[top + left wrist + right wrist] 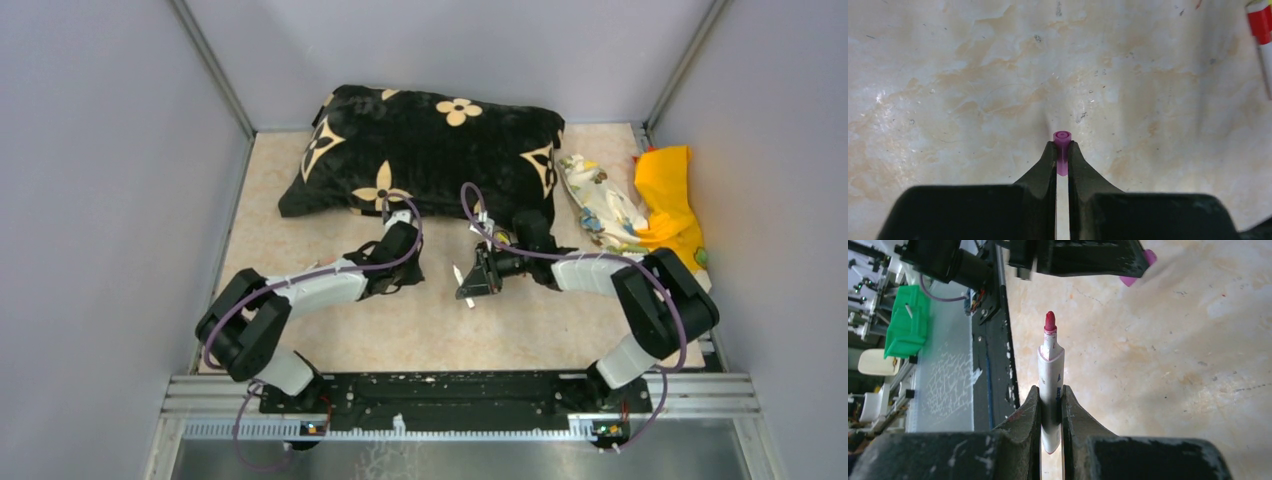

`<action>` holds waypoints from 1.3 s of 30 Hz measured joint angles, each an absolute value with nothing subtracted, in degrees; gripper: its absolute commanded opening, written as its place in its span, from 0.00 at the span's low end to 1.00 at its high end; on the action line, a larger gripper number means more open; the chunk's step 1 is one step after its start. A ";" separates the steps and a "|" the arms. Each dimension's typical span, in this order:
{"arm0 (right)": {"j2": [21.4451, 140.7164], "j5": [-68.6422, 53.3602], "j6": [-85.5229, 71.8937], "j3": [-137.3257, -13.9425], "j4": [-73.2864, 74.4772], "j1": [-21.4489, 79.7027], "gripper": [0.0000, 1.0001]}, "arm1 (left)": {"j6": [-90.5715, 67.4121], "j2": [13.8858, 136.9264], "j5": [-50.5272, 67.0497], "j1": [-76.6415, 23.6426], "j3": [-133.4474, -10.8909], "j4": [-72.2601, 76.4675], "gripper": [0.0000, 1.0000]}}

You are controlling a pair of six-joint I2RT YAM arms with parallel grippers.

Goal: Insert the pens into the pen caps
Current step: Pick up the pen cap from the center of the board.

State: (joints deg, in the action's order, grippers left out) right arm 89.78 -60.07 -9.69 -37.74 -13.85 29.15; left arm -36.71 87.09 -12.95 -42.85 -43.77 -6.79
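From above, the left pincer (410,278) and the right pincer (468,285) met nose to nose, close together, over the mottled beige table (300,240). They hung just in front of a black cushion (430,150) with cream flowers. A patterned cloth (600,205) and a yellow cloth (670,195) lay by the right wall, and plain grey panels closed the space in. What the pincers gripped was too small to read from up there. The left wrist camera showed the fingers (1045,165) narrowed tight on a purple-pink cap (1062,150). Its long axis ran along them, and its round end poked just past their tips, pointing away from the wrist above bare table. The right pincer's pen (1260,35) showed red and white at the far right edge. The right wrist camera showed the fingers (1025,412) clamped on a white pen (1050,380). It lay in line with them, and its red tip pointed straight out towards the left pincer's dark body. A green bin (905,322) stood beyond the table edge.
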 measured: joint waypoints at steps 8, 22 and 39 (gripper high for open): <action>94.13 -52.51 -19.64 -36.21 -19.27 31.83 0.00 | -41.45 80.34 -8.62 -41.01 -36.88 -0.36 0.00; 100.60 -47.83 -25.10 -39.03 -18.11 37.54 0.00 | -53.43 74.13 -4.32 -40.73 -24.73 18.52 0.00; 100.68 -47.64 -24.49 -40.66 -16.51 39.27 0.00 | -58.13 74.15 -1.67 -40.73 -22.76 25.87 0.00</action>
